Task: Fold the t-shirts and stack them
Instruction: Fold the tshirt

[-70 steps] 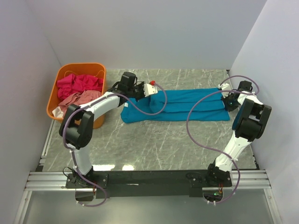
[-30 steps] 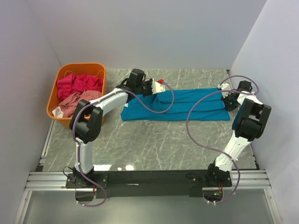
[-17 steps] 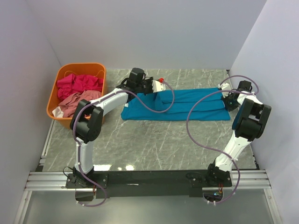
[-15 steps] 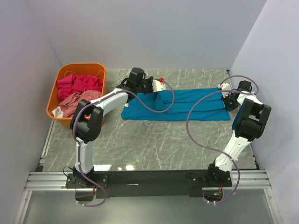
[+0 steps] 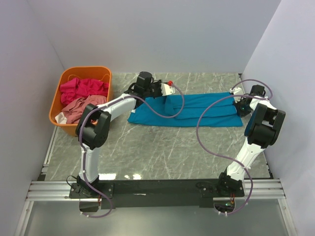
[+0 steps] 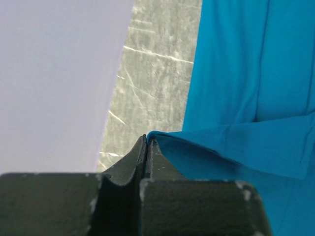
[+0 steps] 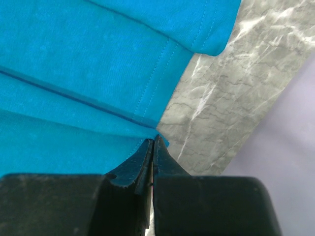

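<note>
The teal-blue t-shirt [image 5: 192, 110] lies folded lengthwise across the far middle of the table. My left gripper [image 5: 165, 92] is shut on a fold of the teal-blue t-shirt [image 6: 231, 142] near its left far edge, its fingertips [image 6: 146, 140] pinching the cloth. My right gripper [image 5: 241, 103] is shut on the shirt's right edge [image 7: 74, 88], its fingertips [image 7: 153, 142] clamped on the hem corner. The magenta-pink t-shirt [image 5: 83, 88] and the dusty salmon-pink t-shirt [image 5: 83, 105] lie crumpled in the basket.
An orange plastic basket [image 5: 61, 81] stands at the far left of the marble table [image 5: 162, 147]. White walls enclose the table on the left, back and right. Purple cables loop from both arms over the table.
My left gripper has moved right and toward the back wall, carrying the shirt's fold with it. The right gripper has stayed at the shirt's right edge.
</note>
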